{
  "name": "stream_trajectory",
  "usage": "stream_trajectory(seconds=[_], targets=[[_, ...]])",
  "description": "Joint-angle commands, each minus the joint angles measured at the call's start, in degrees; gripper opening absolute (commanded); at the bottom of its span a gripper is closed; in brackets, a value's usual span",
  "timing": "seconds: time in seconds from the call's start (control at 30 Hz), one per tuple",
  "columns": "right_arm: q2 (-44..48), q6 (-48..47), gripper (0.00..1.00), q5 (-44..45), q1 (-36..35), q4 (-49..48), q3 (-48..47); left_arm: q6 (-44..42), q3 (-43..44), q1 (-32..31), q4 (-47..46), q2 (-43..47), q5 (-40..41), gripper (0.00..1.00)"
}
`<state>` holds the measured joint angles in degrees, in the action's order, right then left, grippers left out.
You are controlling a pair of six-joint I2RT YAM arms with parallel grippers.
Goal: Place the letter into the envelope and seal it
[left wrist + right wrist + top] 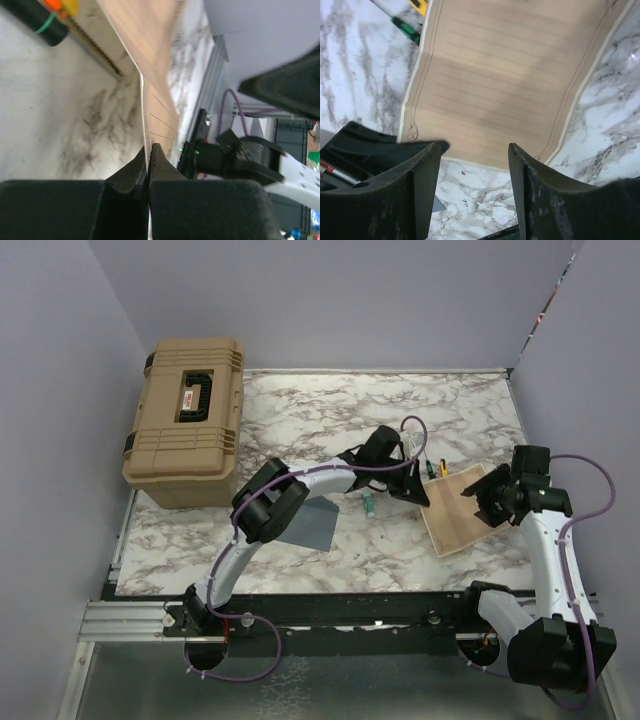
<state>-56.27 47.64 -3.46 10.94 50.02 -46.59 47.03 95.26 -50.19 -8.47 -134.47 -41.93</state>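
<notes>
L hand [149, 150] pinched tight on letter [150, 35] edge, R hand [477, 146] wide open over letter, holding nothing

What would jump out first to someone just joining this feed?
The left gripper pinches the tan letter by its edge, right of centre, the right gripper open above it. Far left sits a big tan case; the grey envelope lies partly under the left arm.

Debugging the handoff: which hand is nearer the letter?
Left. The left hand is shut on the letter at its edge; the right hand hovers open above its face.
</notes>
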Motion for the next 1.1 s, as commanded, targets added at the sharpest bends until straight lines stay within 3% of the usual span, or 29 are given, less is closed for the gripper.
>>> stream_trajectory(seconds=[0.0, 0.1, 0.23, 0.47, 0.8, 0.97, 1.07], targets=[[0.22, -5.09, 0.62, -0.98, -0.01, 0.94, -5.3, -8.1, -2.16, 3.3, 3.64, 9.57, -9.4, 0.0], [-1.44, -9.95, 0.65, -6.62, -0.04, -4.04, -7.51, -15.17, -3.74, 5.68, 8.58, 13.75, -14.13, 0.0], [-3.54, -17.06, 0.72, -20.62, 0.03, -16.17, -8.38, -27.54, -4.38, 9.23, 22.9, 18.5, -15.39, 0.0], [-7.39, -21.89, 0.9, -40.19, -0.19, -34.73, -8.44, -57.26, 0.88, 13.44, 50.39, 25.6, -15.42, 0.0], [-14.28, -21.58, 0.94, -44.4, -4.48, -48.8, -2.69, -66.46, 3.48, 15.91, 58.49, 31.64, -16.38, 0.0], [-13.9, -9.13, 0.94, -48.38, -5.05, -72.02, 8.09, -67.45, 5.33, 16.28, 60.06, 32.97, -16.26, 0.0], [-14.47, -8.72, 0.95, -48.78, -5.07, -76.09, 10.85, -67.59, 5.55, 16.27, 60.1, 33.47, -17.74, 0.0]])
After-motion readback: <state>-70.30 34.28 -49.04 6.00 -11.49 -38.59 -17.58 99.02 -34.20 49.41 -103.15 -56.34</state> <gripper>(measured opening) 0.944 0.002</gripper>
